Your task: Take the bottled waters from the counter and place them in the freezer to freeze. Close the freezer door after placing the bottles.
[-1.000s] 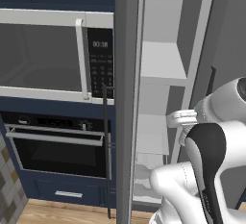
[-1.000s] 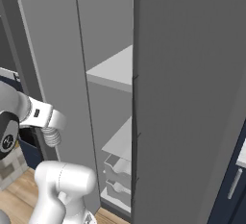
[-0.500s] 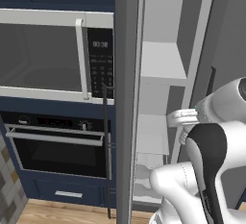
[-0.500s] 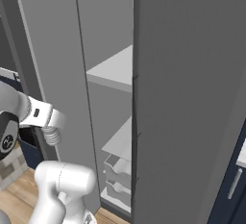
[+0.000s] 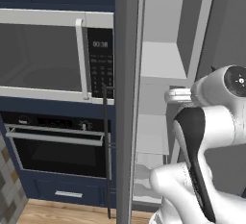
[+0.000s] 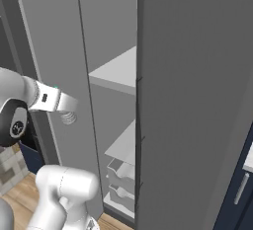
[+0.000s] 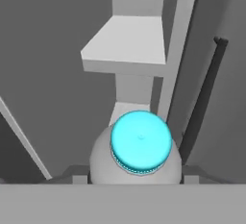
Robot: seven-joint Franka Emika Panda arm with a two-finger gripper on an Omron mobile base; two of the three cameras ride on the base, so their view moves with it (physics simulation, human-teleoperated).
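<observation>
Hand view: hand point(image 7: 137, 182) clamped on bottled water point(image 7: 140, 143)

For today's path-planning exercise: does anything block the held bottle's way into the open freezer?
Nothing visible does. The bottle sits in the gripper, facing the freezer. The freezer door stands open, and the white shelf ahead looks bare.

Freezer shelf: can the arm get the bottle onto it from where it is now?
Probably yes. The freezer door stands open, the shelf lies bare ahead, and the pincer holds the bottle facing it.
</observation>
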